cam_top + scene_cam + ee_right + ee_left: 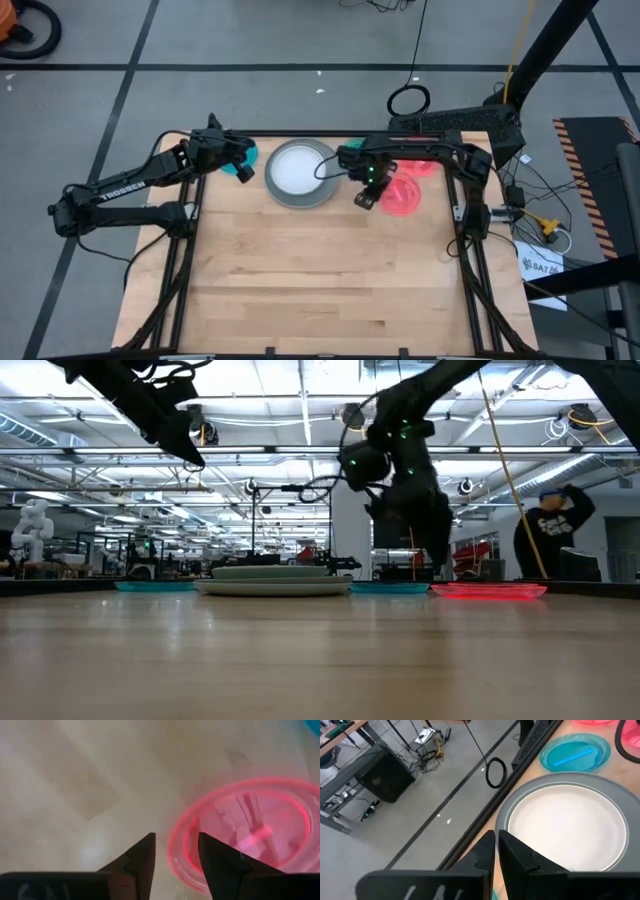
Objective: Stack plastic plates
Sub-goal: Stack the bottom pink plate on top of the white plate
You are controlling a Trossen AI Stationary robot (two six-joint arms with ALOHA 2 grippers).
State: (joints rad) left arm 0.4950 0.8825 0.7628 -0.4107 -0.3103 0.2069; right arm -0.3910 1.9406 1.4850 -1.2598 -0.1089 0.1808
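A large grey plate (300, 192) lies near the table's far edge with a white plate (298, 172) resting in it; both also show in the left wrist view (567, 820). One small teal plate (244, 165) lies to the left of the stack, under my left gripper (243, 160). That gripper is shut and raised (188, 455). A second teal plate (575, 752) lies on the stack's right. Two pink plates (405, 197) (420, 166) lie flat farther right. My right gripper (176, 847) is open and hovers above the table at the nearer pink plate's (245, 832) left edge.
Bare wooden table (320, 280) stretches from the plates to the near edge. The plates sit close to the far edge (320, 136). A dark ring (408, 100) and cables lie on the floor beyond. A person (550, 530) stands in the room behind.
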